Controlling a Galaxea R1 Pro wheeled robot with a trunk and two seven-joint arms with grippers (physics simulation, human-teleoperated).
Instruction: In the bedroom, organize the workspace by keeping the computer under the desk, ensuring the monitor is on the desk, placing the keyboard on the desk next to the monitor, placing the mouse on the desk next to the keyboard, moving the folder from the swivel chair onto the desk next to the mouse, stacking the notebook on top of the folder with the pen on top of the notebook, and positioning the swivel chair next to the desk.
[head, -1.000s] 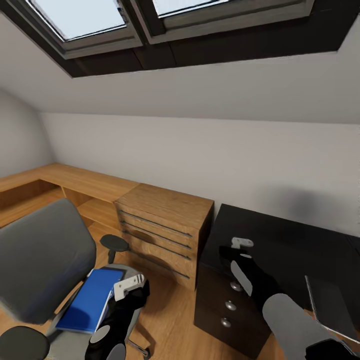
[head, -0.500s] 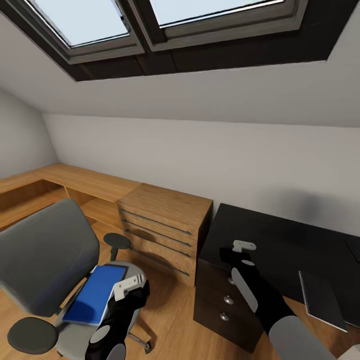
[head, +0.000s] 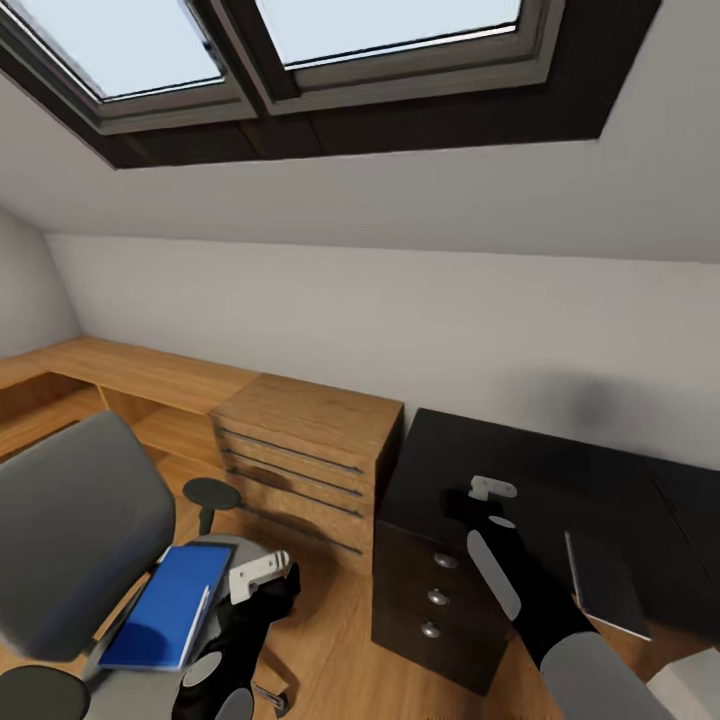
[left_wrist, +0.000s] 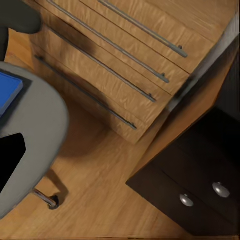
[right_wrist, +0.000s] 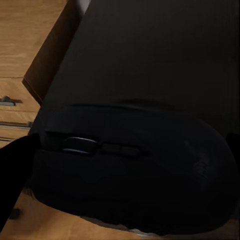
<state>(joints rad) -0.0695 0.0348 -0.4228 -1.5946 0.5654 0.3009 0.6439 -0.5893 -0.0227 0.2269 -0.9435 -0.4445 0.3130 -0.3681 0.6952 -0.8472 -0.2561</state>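
The swivel chair (head: 80, 520) stands at the lower left, and the blue folder (head: 165, 605) lies flat on its grey seat. My left gripper (head: 262, 572) hovers open beside the seat's right edge, a little right of the folder. Over the left end of the black desk (head: 560, 480) my right gripper (head: 487, 490) is shut on the black mouse (right_wrist: 135, 170), held just above the desktop. The thin grey notebook (head: 603, 585) lies on the desk to the right of that arm. The left wrist view catches the seat (left_wrist: 35, 130) and a corner of the folder (left_wrist: 7, 92).
A wooden drawer unit (head: 300, 450) stands between chair and desk, close against the desk's black knobbed drawers (head: 435, 595). A low wooden shelf (head: 120, 370) runs along the wall at left. Bare wood floor (left_wrist: 100, 190) lies between chair and drawers. Skylights (head: 300, 60) sit in the sloped ceiling.
The whole picture has slid left and slightly down, so the camera has turned right. More of the desk and the notebook shows. Both arms keep their places in the picture.
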